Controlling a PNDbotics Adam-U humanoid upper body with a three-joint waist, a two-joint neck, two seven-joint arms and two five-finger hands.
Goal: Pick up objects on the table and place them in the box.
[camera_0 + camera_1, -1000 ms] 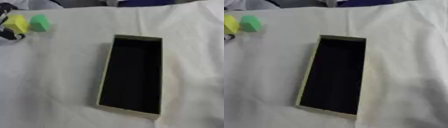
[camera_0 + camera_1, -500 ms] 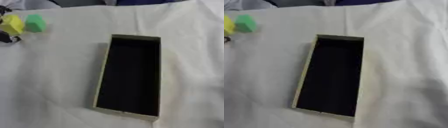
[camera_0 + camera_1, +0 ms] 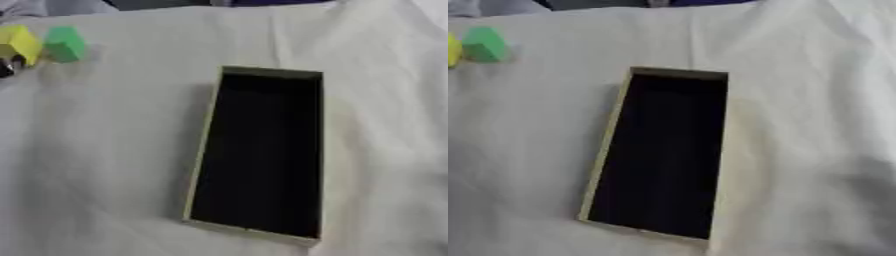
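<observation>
box [image 3: 200,165] interior looks dark, seemingly empty; left hand [image 3: 7,66] fingers' state unclear.

Left hand [image 3: 7,66] shows less at the left edge beside the yellow block [image 3: 19,44]; whole view shifts slightly.

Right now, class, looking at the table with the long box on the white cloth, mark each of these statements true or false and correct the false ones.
1. The long cardboard box with a dark inside holds nothing visible. True.
2. The green block lies inside the box. False: it sits on the white cloth, far left.
3. The yellow block is beside the green block. True.
4. The box lies at the table's far left. False: it is near the middle.
5. A robot hand is gripping the box. False: nothing touches it.
</observation>
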